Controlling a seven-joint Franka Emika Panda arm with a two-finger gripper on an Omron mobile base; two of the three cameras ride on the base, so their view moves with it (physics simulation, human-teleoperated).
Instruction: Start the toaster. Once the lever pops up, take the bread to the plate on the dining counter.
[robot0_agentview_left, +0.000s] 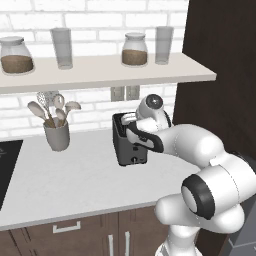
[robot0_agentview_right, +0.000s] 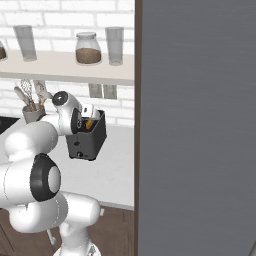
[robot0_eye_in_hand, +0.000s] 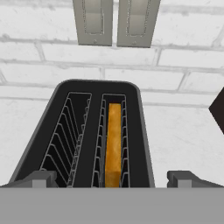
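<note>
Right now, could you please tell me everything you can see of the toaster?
The toaster is a small, dark grey-black box, metallic-looking, standing upright on the pale worktop by the brick wall, beneath two wall sockets. Its narrow front face carries a small dark knob. Of its two wire-lined top slots, one is empty; the other holds the bread, an orange-tan slice sunk inside. The open gripper hovers above, not touching.

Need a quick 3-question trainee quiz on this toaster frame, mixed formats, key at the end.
1. True or false: the bread sits in the toaster's left slot, as the hand view shows it.
2. The gripper is: A) shut on the bread B) open above the toaster C) holding the utensil cup.
3. Fill in: two outlet plates are on the ____ wall behind the toaster.

Key: 1 false, it is in the right slot; 2 B; 3 brick.
</note>
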